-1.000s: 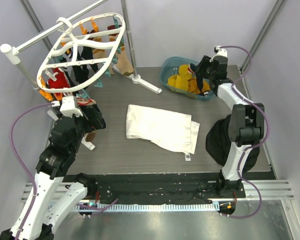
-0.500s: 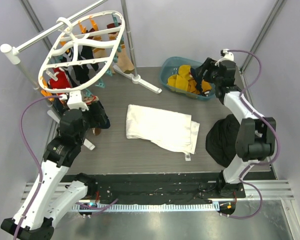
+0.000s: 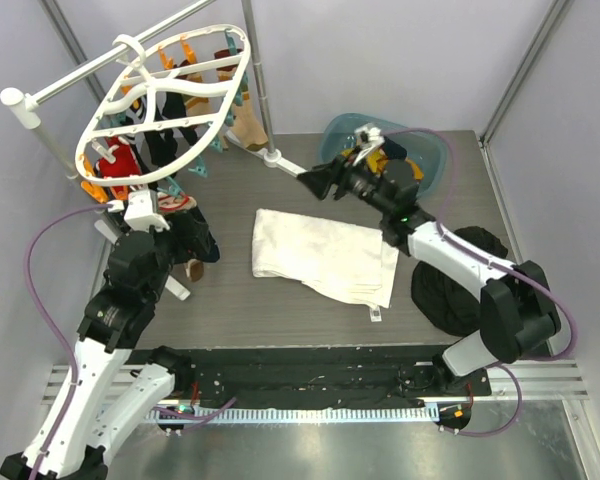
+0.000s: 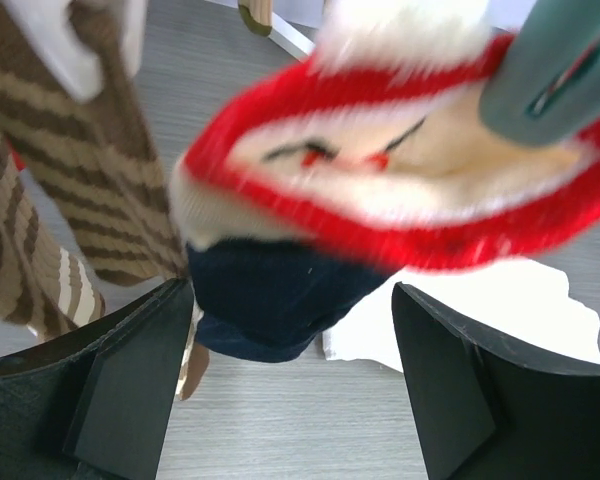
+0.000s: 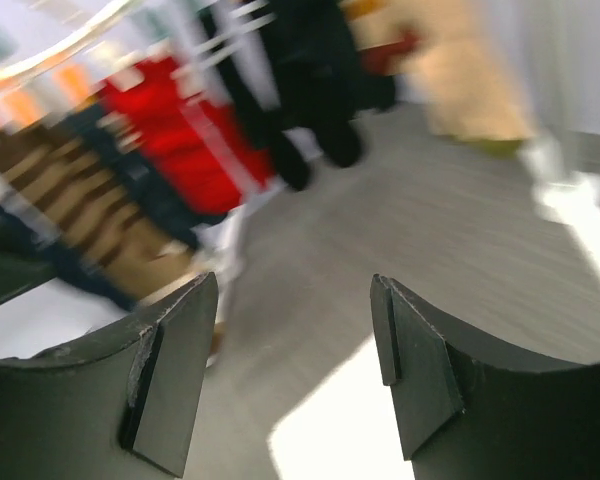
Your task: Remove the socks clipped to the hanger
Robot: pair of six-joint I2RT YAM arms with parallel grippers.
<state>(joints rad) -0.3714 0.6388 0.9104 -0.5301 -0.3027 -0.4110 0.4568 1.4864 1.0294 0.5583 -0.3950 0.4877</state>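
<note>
Hanger (image 3: 150, 88), a ribbed white plastic oval, hangs at 10 o'clock in my top view with soft socks (image 3: 120, 160) dangling under it. My left gripper (image 3: 180, 215) sits just below its near end, fingers apart and clamped on nothing; a fuzzy cream sock rimmed in red (image 4: 400, 190), held by a teal clip (image 4: 555, 70), and a smooth navy sock (image 4: 270, 295) hang over the gap, with a brown-and-cream striped knit (image 4: 40, 200) at 9 o'clock. My right gripper (image 3: 315, 180) points toward 10 o'clock over the grey wood-grain table (image 3: 230, 300), fingers apart and empty, the pole-stand foot (image 3: 280, 162) between it and the hanger, a flat, folded white cloth (image 3: 320, 255) below it, a teal basin (image 3: 435, 165) at 1 o'clock and a black garment heap (image 3: 450, 285) at 4 o'clock
</note>
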